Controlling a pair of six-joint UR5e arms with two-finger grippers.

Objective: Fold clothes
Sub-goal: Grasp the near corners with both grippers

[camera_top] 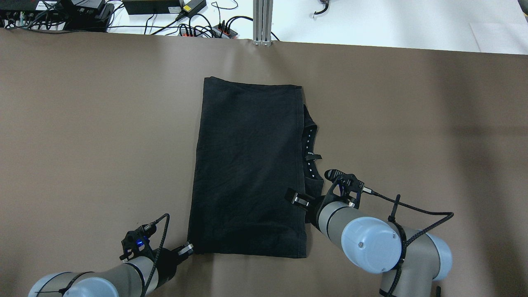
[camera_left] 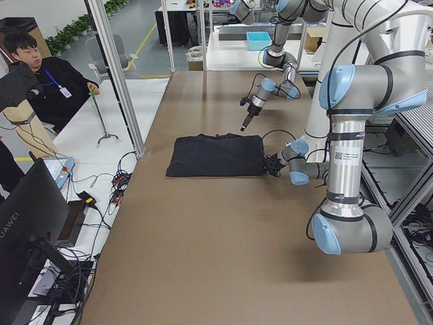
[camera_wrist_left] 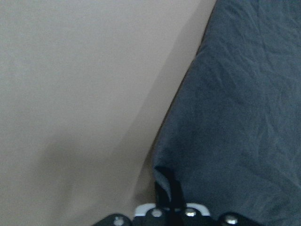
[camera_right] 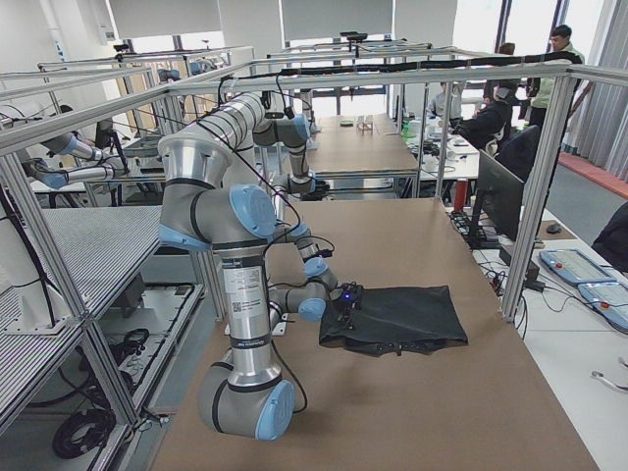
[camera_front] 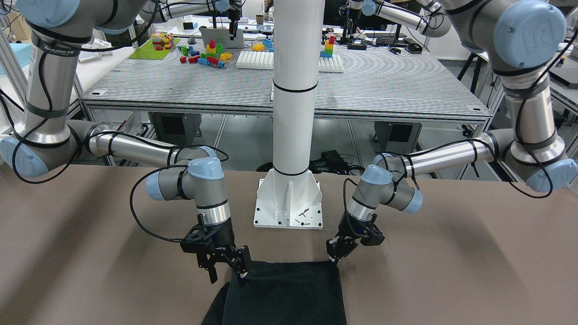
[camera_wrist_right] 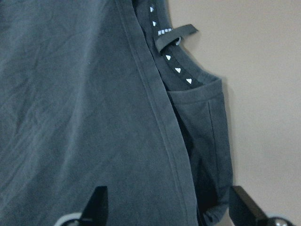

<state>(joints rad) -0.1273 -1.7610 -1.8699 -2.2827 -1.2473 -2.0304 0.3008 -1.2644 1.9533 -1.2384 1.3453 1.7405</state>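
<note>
The clothes are one black garment lying folded into a long rectangle on the brown table. A neckline with small white triangles pokes out from under its right hem. My left gripper is shut on the garment's near left corner, also seen pinched in the left wrist view. My right gripper is open, low over the near right edge. In the right wrist view its fingers straddle the hem and the neckline piece.
The white pillar's base plate stands just behind the garment's near edge. Cables and power strips lie beyond the table's far edge. A seated person and a monitor are off that far side.
</note>
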